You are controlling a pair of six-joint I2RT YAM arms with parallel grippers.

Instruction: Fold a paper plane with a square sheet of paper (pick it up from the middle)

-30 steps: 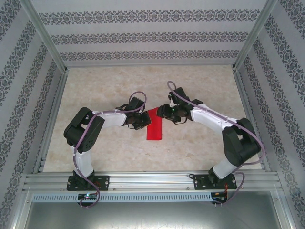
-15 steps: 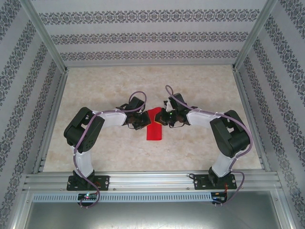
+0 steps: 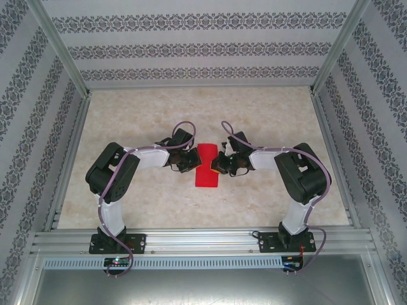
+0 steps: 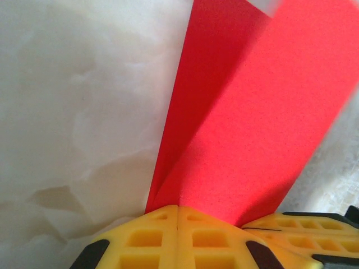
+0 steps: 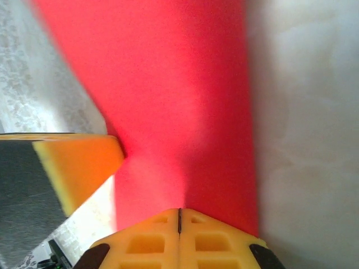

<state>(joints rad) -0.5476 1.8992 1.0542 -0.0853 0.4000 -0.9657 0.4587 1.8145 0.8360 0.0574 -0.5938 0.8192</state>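
The left arm (image 3: 117, 175) bends in over the pale marbled table (image 3: 273, 114), bringing the left gripper (image 3: 190, 161) to the left edge of the red sheet of paper (image 3: 206, 166). The sheet is folded into a narrow strip and sits mid-table between the two arms. Seen from the left wrist, that claw's yellow fingers (image 4: 151, 238) are pressed together and clamped on the paper's near edge. The sheet fans away from them in two layers divided by one sharp crease. On the strip's opposite edge is the right gripper (image 3: 219, 165), carried by the sharply bent right arm (image 3: 299, 181). Its wrist view shows the yellow pads (image 5: 210, 244) meeting along a tight seam, pinched on the red paper, with a finger of the other claw just beside the sheet at left.
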